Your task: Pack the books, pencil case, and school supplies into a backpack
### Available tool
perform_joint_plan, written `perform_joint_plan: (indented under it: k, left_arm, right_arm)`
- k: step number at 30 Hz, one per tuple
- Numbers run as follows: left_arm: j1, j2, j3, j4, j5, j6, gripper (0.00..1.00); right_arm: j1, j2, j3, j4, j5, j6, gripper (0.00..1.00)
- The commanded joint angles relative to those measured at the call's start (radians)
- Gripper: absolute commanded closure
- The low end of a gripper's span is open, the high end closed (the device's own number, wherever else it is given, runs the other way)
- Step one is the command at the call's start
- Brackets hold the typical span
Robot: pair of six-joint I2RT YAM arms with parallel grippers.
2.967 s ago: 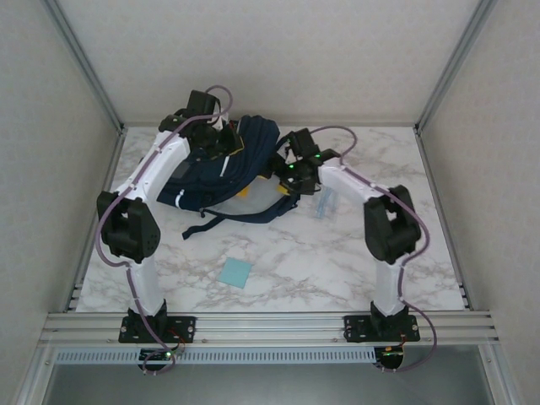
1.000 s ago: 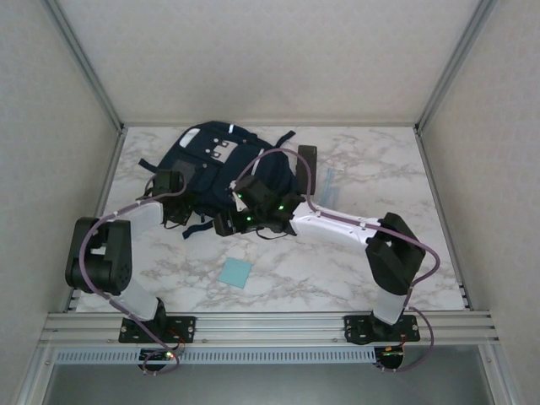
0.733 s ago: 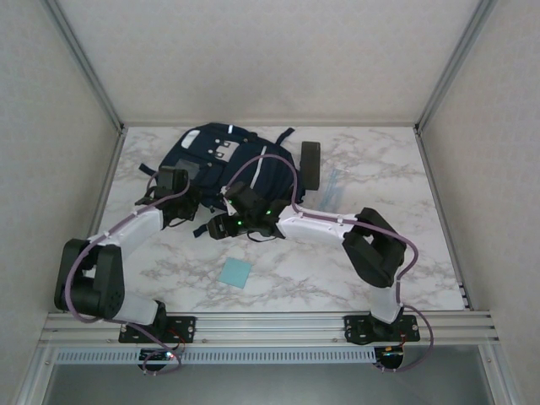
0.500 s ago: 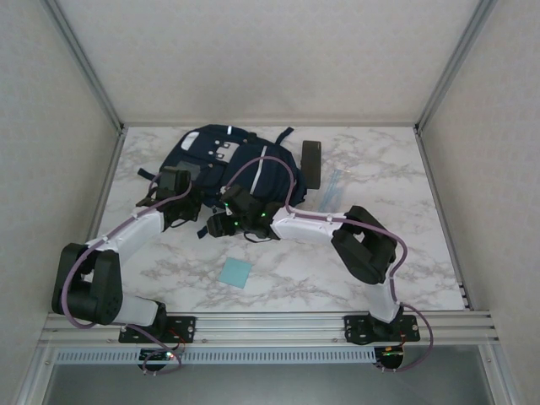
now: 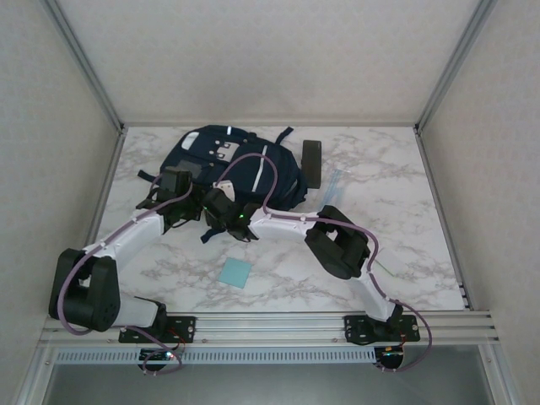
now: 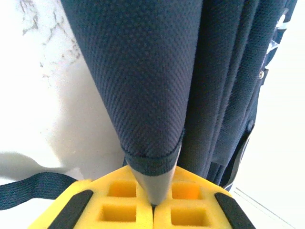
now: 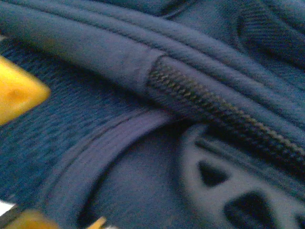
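Overhead, a navy blue backpack lies flat in the upper left of the marble table, with both arms reaching to its lower edge. A dark pencil case lies just beside the pack's right side. A clear bluish packet is just right of the case. A small light-blue square pad sits alone below the pack, well apart from it.

In the left wrist view, the left gripper is at the bottom centre. Its yellow pads are pinched tight on a tapering flap of navy backpack fabric that rises up the frame.

In the right wrist view, the right gripper is pressed close against the backpack. One yellow fingertip is at the left edge and another at the bottom left. Blue fabric lies between them and a zipper runs to the right. Whether this claw grips anything cannot be told.
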Motion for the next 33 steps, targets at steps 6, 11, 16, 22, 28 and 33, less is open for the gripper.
perform_joint_plan:
  k: [6,11,16,22,28,33]
  left_arm:
    - [-0.033,-0.096,-0.038,-0.009,0.066,-0.056,1.0]
    - [-0.025,-0.069,-0.034,-0.006,0.036,-0.022,1.0]
    - [0.0,-0.019,-0.024,0.019,0.019,0.013,1.0]
    - [0.016,0.035,0.013,0.034,0.037,0.053,1.0]
    - [0.025,0.051,0.03,0.039,0.052,0.072,1.0]
    - [0.034,0.062,0.036,0.043,0.066,0.087,1.0]
  right_arm:
    - [-0.017,-0.008,0.027,0.047,0.174,-0.013,0.9]
    - [-0.019,-0.082,-0.06,0.055,0.07,-0.099,1.0]
    - [-0.037,-0.187,-0.219,0.079,-0.103,-0.135,1.0]
    - [-0.099,-0.265,-0.332,0.026,-0.303,-0.174,1.0]
    - [-0.15,-0.317,-0.426,0.017,-0.412,-0.214,1.0]
    - [-0.172,-0.347,-0.437,-0.073,-0.474,-0.277,1.0]
